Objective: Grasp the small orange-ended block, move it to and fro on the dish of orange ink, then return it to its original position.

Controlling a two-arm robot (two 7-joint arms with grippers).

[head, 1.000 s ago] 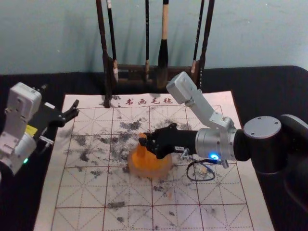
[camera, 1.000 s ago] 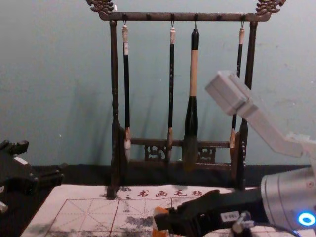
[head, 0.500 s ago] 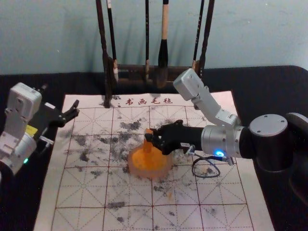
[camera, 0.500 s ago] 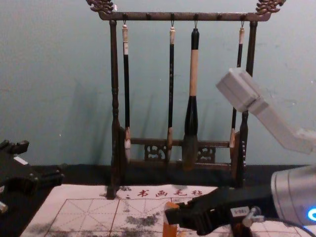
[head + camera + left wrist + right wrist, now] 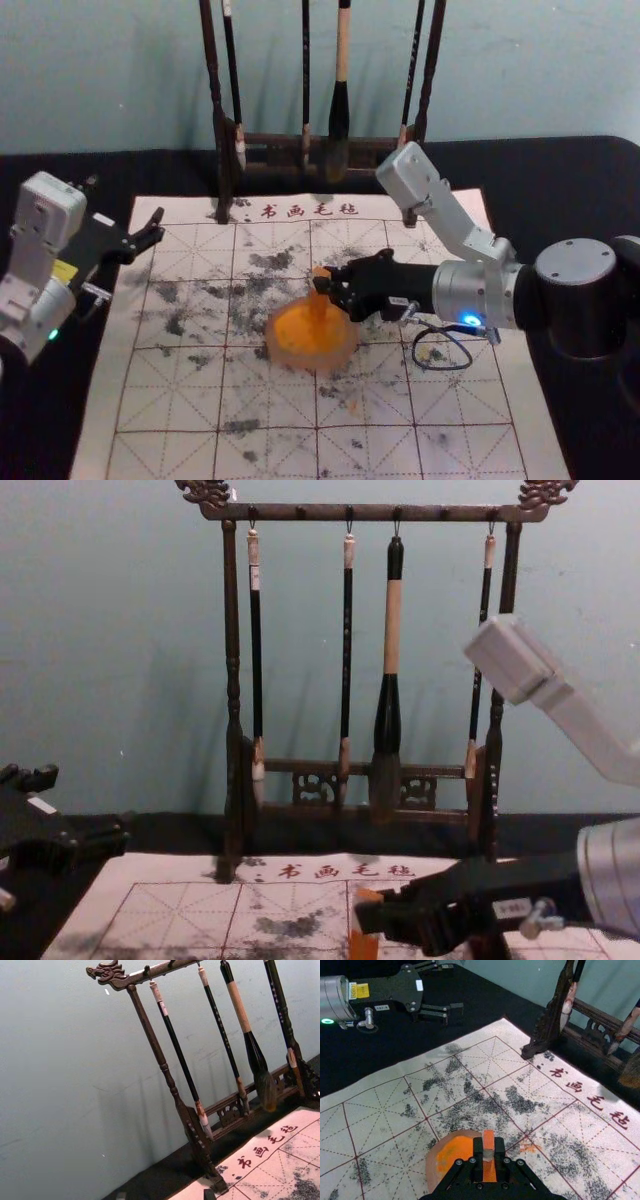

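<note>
Small orange-ended block [image 5: 320, 272] first: the right gripper [image 5: 324, 286] has its fingers closed on it, so it's being held pretty much upright above the round, peach-rimmed dish of orange ink [image 5: 343, 356]. Can't really tell if its bottom end is touching the ink. There's a pale band across the block between orange parts. The dish sits on a white mat with red grid lines [image 5: 180, 405], all blotched with dark grey ink smudges, on a black-covered table [image 5: 560, 175]. Further out, the left gripper [image 5: 125, 205] is parked by the mat's far left corner, fingers spread and nothing between them. Right at the back there's a dark carved wooden rack [image 5: 370, 514] with four brushes hanging off it, incl. one chunky black-and-tan one [image 5: 392, 630], then a plain blue-grey wall [image 5: 120, 630].
</note>
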